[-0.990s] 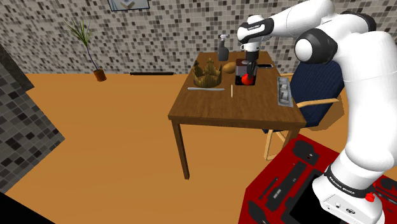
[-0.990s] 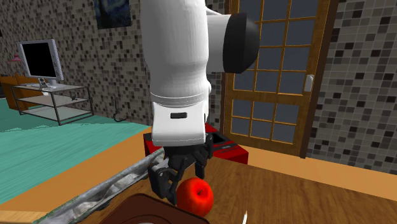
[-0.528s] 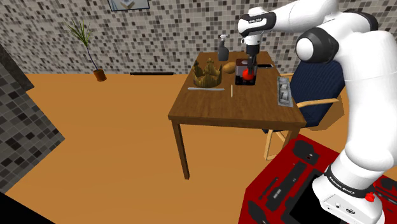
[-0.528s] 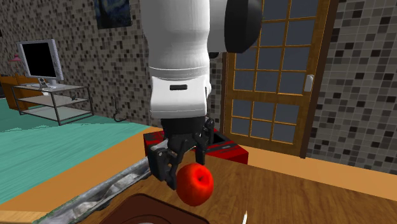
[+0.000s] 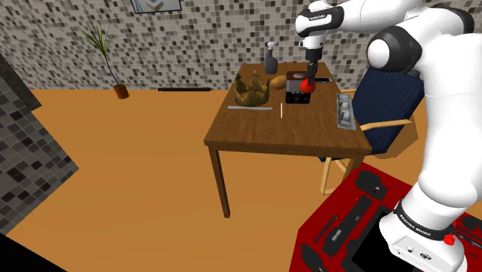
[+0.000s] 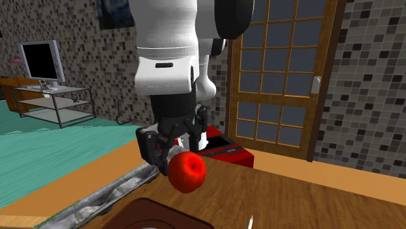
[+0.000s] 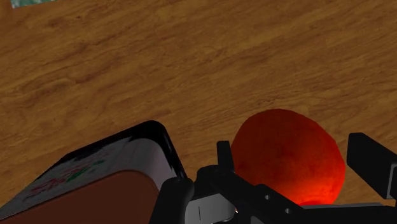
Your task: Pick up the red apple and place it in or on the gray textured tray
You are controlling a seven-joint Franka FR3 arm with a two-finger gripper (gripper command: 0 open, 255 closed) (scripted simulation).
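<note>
With the end effector (image 5: 308, 82) clamped on the red apple (image 5: 307, 87) above the table (image 5: 263, 127) in the shoulder view's upper middle, the carry should next head lower right to the gray tray (image 5: 345, 110).

Home, living/dining room: wooden table (image 5: 263, 131), armchair (image 5: 380, 108), potted plant (image 5: 106, 58), TV (image 6: 40, 60) on stand (image 6: 55, 104), glazed door (image 6: 286, 78).

Red apple (image 6: 187, 172), seemingly grey-mottled tray (image 6: 107, 194)
</note>
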